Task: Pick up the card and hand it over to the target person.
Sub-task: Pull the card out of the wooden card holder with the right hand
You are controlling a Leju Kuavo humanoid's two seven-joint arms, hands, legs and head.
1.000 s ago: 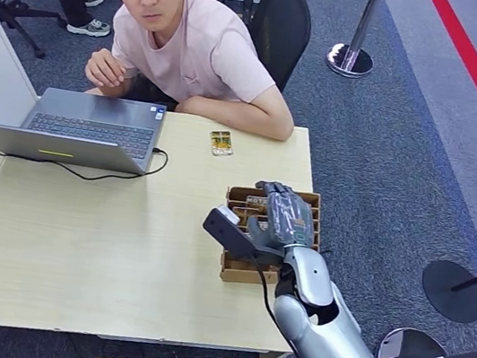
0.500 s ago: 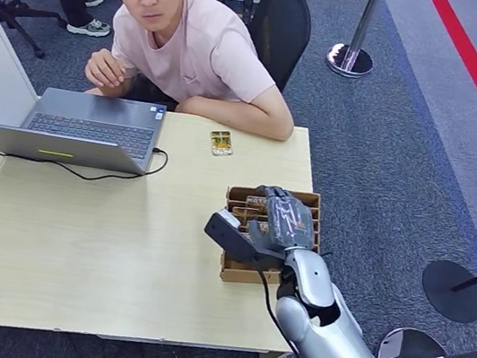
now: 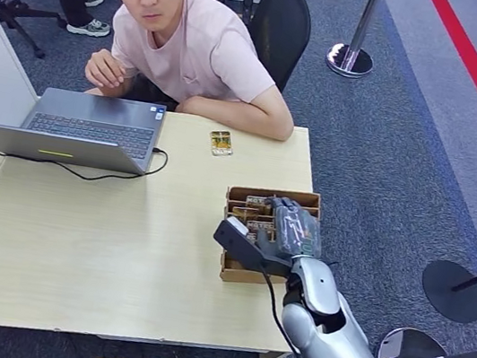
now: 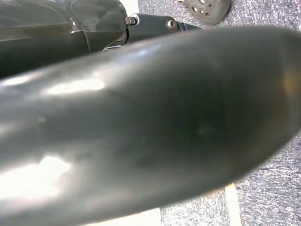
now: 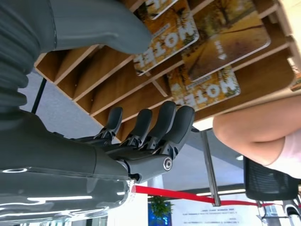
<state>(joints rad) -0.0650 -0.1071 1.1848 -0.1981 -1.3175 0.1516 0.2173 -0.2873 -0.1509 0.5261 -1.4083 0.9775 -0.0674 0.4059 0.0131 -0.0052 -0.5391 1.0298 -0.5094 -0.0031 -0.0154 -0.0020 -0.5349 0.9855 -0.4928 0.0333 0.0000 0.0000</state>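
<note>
Right wrist view: slotted wooden rack (image 5: 106, 70) holds yellow cards (image 5: 206, 87); right robot hand (image 5: 142, 136) released, empty.

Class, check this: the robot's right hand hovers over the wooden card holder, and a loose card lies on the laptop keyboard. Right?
Not quite. The right hand is over the wooden card holder, but the loose card lies on the table, beside the laptop, as the head view shows.

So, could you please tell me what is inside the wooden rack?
The rack holds yellow cards in its slots, four in the right wrist view. From the head view, the right hand covers much of it, hiding any others.
</note>
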